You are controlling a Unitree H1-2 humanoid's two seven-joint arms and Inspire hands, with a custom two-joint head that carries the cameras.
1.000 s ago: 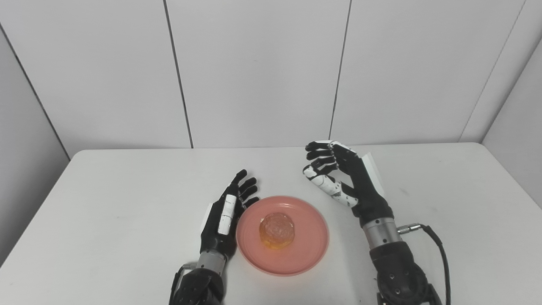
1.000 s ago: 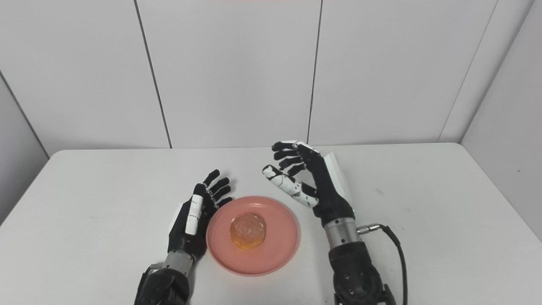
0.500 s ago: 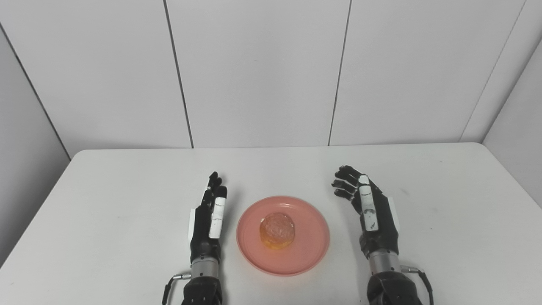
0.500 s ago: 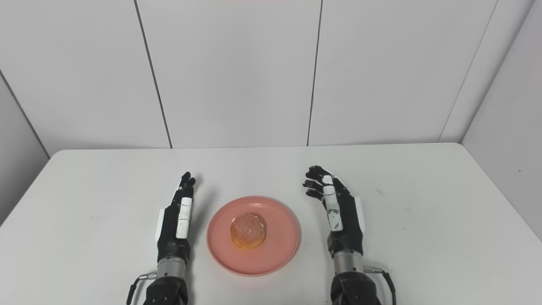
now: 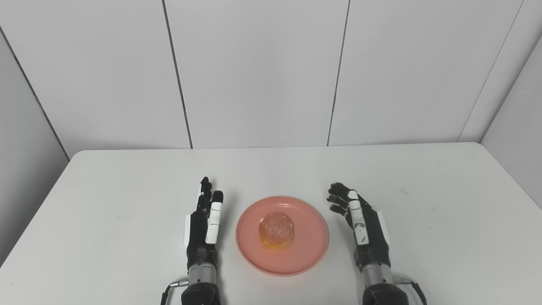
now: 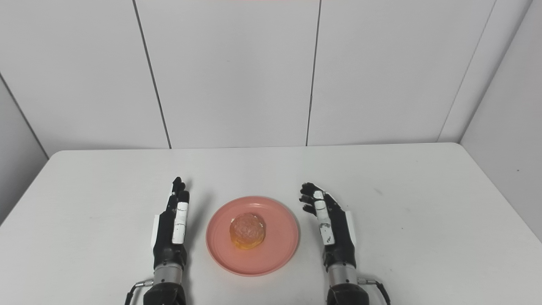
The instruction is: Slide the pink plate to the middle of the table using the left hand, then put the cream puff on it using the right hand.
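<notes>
The pink plate lies on the white table near its front middle. A golden, glazed cream puff sits at the plate's centre. My left hand stands edge-on just left of the plate, apart from it, fingers straight and holding nothing. On the other side, my right hand stands a little clear of the plate's right rim, fingers slightly curled and empty.
The white table stretches out to both sides and back to a pale panelled wall. Its right edge runs close to a side wall.
Both hands have drawn back toward the table's front edge. The left hand left the plate's rim; the right hand came down from behind the plate to its right side. Plate and puff stayed put.
</notes>
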